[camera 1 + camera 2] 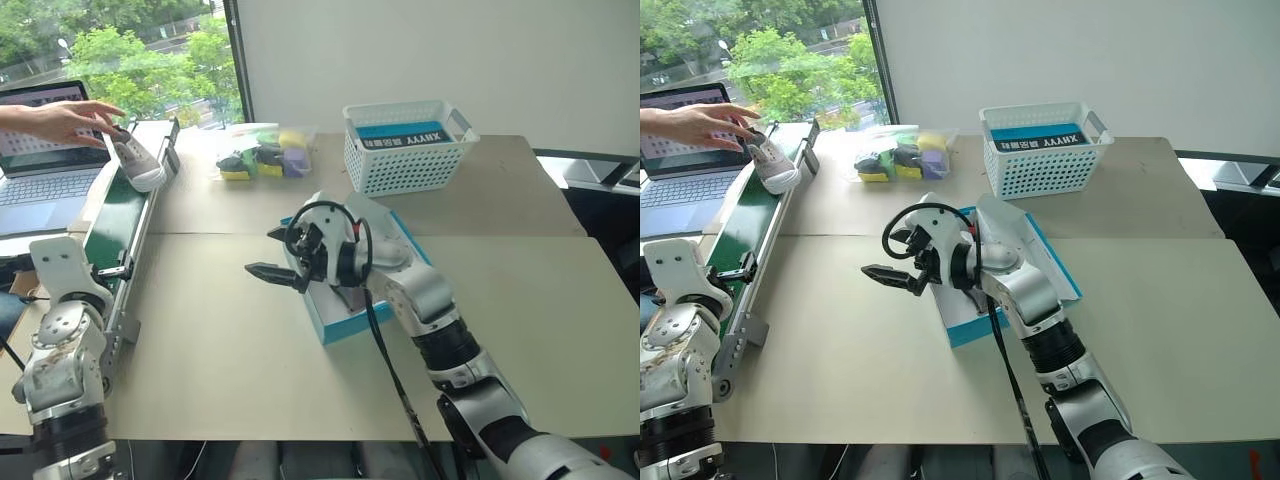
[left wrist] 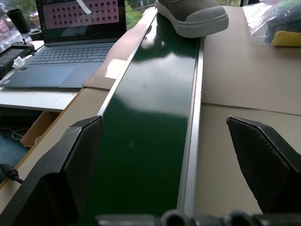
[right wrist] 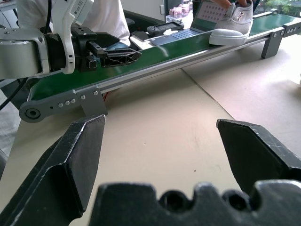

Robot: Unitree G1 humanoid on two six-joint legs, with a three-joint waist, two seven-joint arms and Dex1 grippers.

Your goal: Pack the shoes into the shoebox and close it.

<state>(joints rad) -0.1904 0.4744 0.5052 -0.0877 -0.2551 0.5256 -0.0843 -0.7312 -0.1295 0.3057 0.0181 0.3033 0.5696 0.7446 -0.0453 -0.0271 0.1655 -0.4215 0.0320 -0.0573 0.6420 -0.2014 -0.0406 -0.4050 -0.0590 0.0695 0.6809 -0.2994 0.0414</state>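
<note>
Shoebox (image 1: 335, 322) first: we're seeing it lying open on the table (image 1: 230, 350) right under our right arm, blue outside, white inside, though whether a shoe is already in it we can't tell because the arm is covering it. Our right gripper (image 1: 902, 268) is hanging over the table just left of the box, pointing sideways toward the conveyor (image 1: 120, 235), jaws standing wide apart and holding nothing. Our left gripper (image 3: 115, 55) is hovering level at the near end of the green belt, aiming straight along it, jaws also spread wide and empty. Farther up the belt, a person's hand (image 1: 65, 120) is setting a grey shoe (image 1: 135, 162) down at the far end. So we're figuring the smart move is waiting until that hand is clear, then straddling the shoe squarely across its sides before closing.
</note>
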